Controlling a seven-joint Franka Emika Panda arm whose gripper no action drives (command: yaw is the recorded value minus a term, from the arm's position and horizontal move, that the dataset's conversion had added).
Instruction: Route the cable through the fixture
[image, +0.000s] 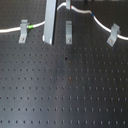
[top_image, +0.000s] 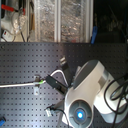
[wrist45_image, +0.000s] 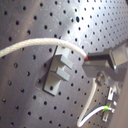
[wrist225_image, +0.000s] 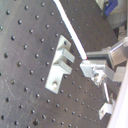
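The fixture (image: 68, 31) is the slim upright grey clip in the middle of the black pegboard, seen close up in both wrist views (wrist45_image: 59, 67) (wrist225_image: 60, 62). The white cable (image: 101, 23) runs from the first exterior view's left edge past a green band (image: 30, 26), up to my gripper, then right to the diagonal clip. My gripper (wrist45_image: 87, 60) (wrist225_image: 86, 61) is shut on the cable (wrist45_image: 40, 46) just beside the fixture, and the cord (wrist225_image: 70, 27) passes over the clip's top edge. A long grey finger (image: 49, 22) hangs left of the fixture.
A broad-footed clip (image: 23, 31) stands at the first exterior view's left next to the green band. A diagonal clip (image: 114, 34) at the right has the cable running by it. In the second exterior view the white arm (top_image: 87, 92) covers the board's lower right, with shelving behind.
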